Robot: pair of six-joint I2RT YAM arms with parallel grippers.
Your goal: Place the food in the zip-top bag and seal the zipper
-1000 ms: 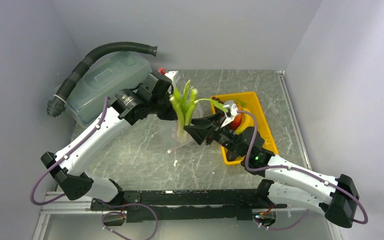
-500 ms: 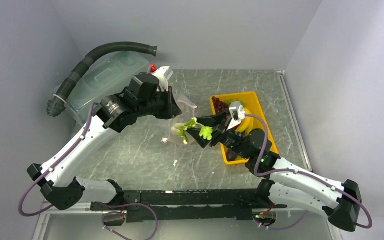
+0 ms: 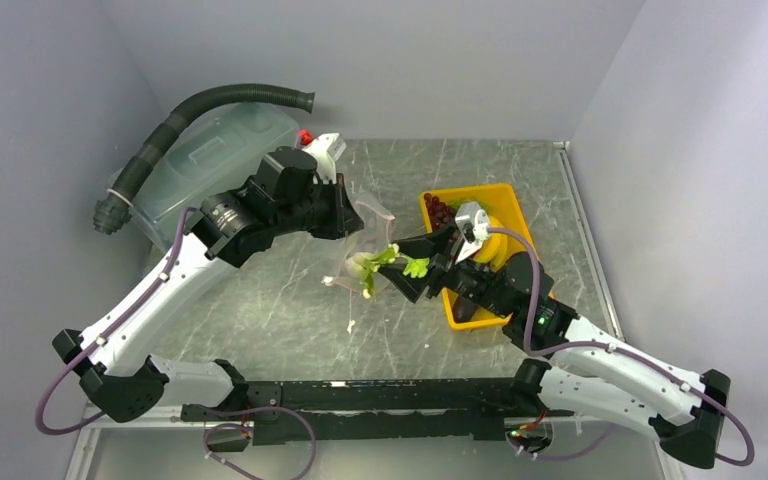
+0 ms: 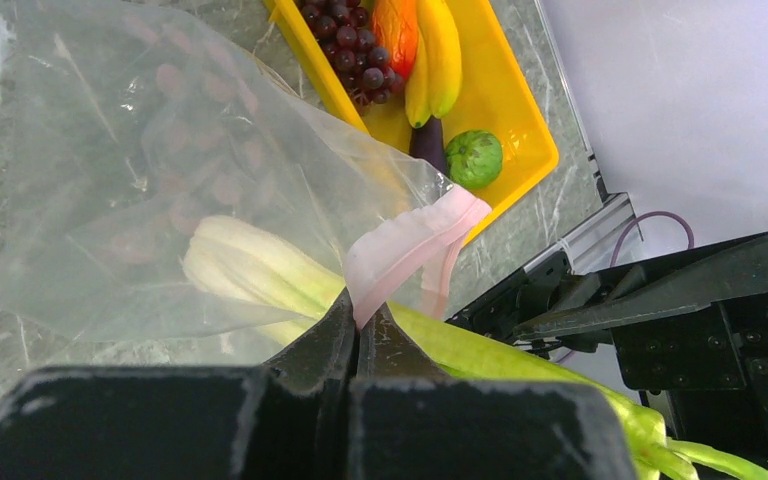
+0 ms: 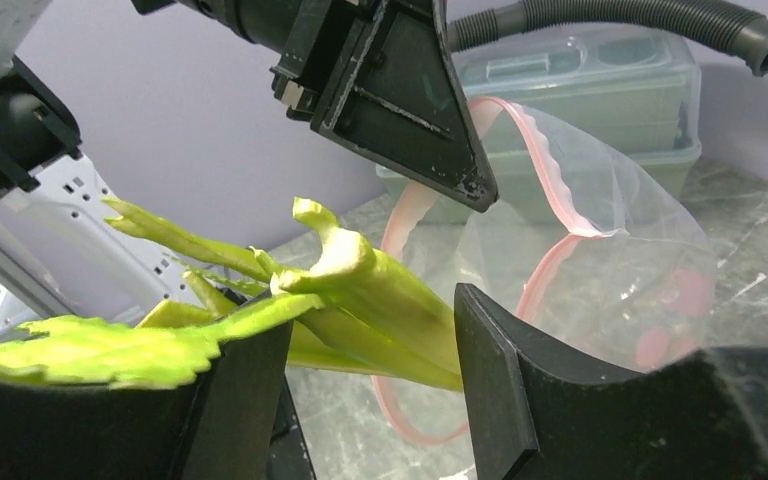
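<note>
My left gripper is shut on the pale pink zipper and holds the mouth of the clear zip-top bag open above the table. The pale green celery lies tilted with its pale base inside the bag and its leafy end outside. My right gripper is open around the leafy end, which rests on one finger. Grapes, bananas, pepper, eggplant and the round green vegetable lie in the tray.
The yellow tray stands right of the bag, partly under my right arm. A large translucent lidded tub with a black corrugated hose on it stands at the back left. Walls close in on three sides.
The celery went from upright in my right gripper to lying tipped into the bag's mouth. My left arm rose a little with the bag's rim. My right jaws now stand apart.
</note>
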